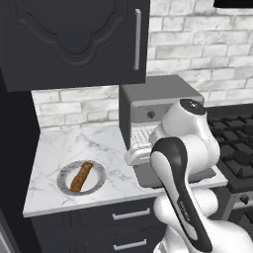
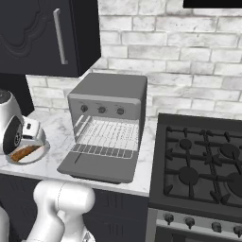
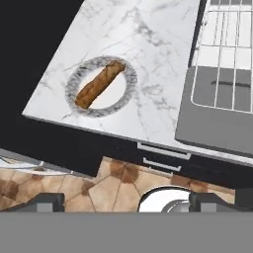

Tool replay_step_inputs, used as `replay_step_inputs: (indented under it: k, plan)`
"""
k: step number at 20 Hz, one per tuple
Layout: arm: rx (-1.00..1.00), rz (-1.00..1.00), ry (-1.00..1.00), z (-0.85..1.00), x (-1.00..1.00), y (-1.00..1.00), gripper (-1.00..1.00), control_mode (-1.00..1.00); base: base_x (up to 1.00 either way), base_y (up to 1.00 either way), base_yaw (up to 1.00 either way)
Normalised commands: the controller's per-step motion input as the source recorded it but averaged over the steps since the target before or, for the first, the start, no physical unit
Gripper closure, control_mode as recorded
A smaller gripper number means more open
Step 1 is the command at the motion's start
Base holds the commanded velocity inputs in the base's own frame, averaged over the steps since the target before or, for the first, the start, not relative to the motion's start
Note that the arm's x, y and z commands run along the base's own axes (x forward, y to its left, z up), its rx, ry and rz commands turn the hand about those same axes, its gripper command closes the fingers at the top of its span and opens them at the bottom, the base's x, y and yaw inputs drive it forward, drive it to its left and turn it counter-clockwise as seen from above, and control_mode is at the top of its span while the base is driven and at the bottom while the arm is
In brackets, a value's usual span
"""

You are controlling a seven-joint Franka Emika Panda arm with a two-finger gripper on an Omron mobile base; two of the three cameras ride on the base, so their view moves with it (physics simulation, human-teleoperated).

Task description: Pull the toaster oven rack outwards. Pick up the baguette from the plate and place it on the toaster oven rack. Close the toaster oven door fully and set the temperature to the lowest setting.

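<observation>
rack (image 2: 108, 137) is out over the dropped door (image 2: 97, 166), so it's baguette time: gripper (image 3: 126, 201) jaws spread wide and empty above the counter edge, away from the baguette (image 3: 99, 84) lying on its plate (image 3: 129, 76), needing a move across and a descent to straddle it.

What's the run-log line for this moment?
rack: pulled out over open door | baguette: on plate | gripper: open, empty, above counter edge | next: likely pick baguette
</observation>
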Motion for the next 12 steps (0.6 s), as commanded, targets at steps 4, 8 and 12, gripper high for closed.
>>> replay_step_inputs:
  k: [4,8,12]
  plan:
    - [0.03,-0.32,-0.02,-0.13,0.00,0.38,-1.00,-1.00,0.00,0.00,0.00]
    - [0.03,-0.25,-0.02,-0.15,0.08,0.38,-1.00,-1.00,0.00,0.00,0.00]
    - [0.03,-0.05,0.02,-0.06,0.25,0.27,-1.00,-1.00,0.00,0.00,0.00]
